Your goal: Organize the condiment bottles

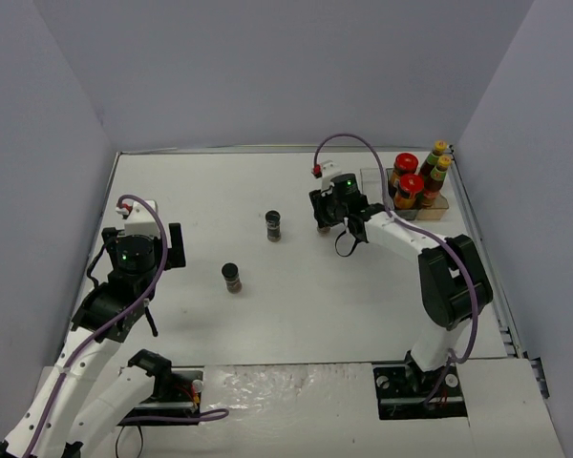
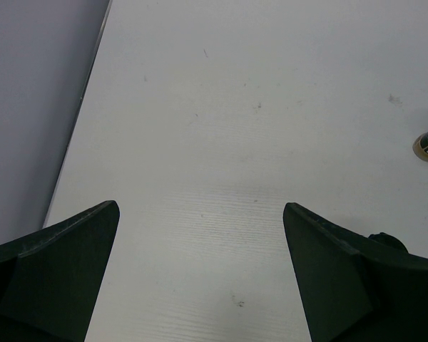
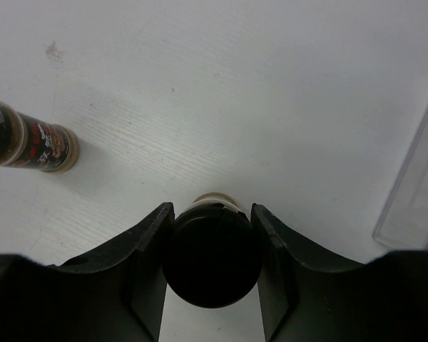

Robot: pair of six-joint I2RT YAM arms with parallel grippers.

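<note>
Three black-capped jars (image 1: 274,225) are stood upright, one clamped by the right gripper (image 3: 212,211), two red-lidded jars (image 1: 407,164) and two yellow-capped bottles (image 1: 439,153) are held upright in the tray (image 1: 374,186), and the left gripper (image 2: 201,208) is spread apart.

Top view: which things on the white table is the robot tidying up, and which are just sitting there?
For the job:
- two slim yellow-capped sauce bottles
- two squat red-lidded jars
- three small black-capped dark jars: two loose, one gripped in the right hand

Just there:
- clear plastic tray
- white table
- purple cables
</note>
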